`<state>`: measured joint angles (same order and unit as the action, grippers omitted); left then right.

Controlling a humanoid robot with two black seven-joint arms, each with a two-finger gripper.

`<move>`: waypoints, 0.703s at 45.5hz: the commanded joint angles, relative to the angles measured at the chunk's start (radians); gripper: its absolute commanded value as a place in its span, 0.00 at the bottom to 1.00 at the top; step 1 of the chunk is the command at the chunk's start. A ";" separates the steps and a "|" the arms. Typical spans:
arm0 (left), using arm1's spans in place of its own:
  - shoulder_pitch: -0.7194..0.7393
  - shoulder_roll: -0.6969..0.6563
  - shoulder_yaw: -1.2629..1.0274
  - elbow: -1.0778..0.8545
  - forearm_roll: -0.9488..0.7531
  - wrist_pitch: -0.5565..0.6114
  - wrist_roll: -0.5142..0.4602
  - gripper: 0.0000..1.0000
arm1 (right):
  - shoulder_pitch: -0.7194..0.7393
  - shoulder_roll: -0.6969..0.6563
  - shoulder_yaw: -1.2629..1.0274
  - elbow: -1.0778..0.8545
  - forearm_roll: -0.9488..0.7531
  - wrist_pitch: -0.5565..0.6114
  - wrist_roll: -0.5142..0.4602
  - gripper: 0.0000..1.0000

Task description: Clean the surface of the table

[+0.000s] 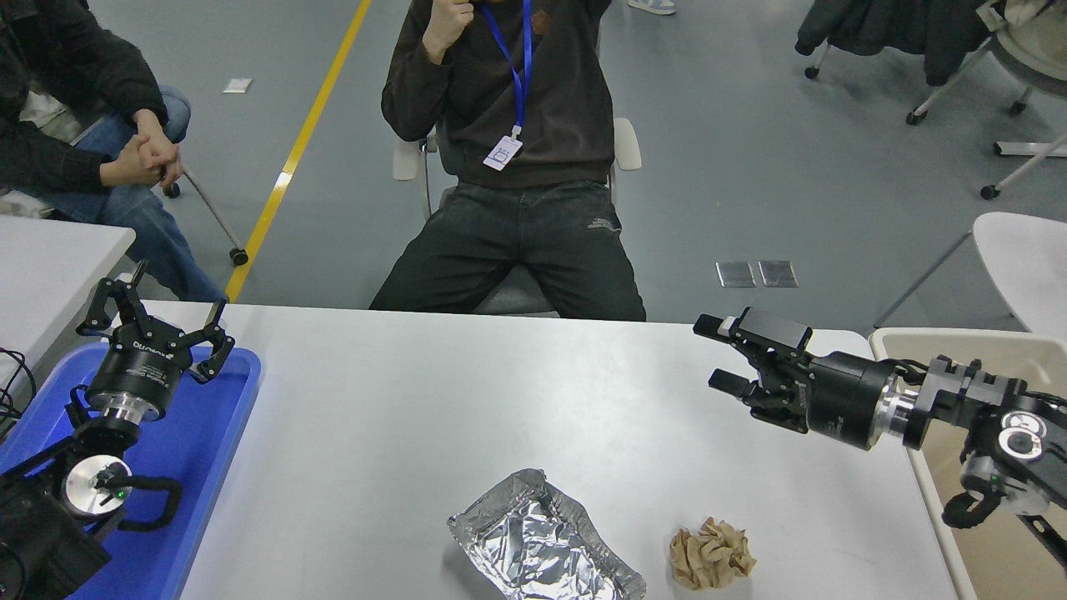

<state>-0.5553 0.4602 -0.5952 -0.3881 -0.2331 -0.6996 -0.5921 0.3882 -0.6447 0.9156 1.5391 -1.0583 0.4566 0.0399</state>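
The white table surface (pixel 467 392) fills the middle of the head view. On it near the front edge lie a crumpled foil tray (pixel 542 542) and, to its right, a crumpled brown paper ball (pixel 713 554). My right gripper (pixel 715 354) hangs open above the table's right part, pointing left, well behind the paper ball and holding nothing. My left gripper (pixel 158 321) is parked open over the blue tray (pixel 208 467) at the lower left.
A beige bin (pixel 992 350) stands off the table's right edge, under my right arm. A person sits in a chair (pixel 517 150) at the far side; another person (pixel 92 125) sits at the upper left. A smaller white table (pixel 50 267) is at the left edge.
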 commanded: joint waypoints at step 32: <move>0.000 0.000 0.000 0.000 0.000 0.000 0.000 1.00 | 0.402 0.094 -0.563 -0.011 -0.514 -0.046 -0.017 0.99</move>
<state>-0.5553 0.4602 -0.5952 -0.3881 -0.2331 -0.6996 -0.5921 0.7051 -0.6116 0.4547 1.5941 -1.5054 0.4486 0.0295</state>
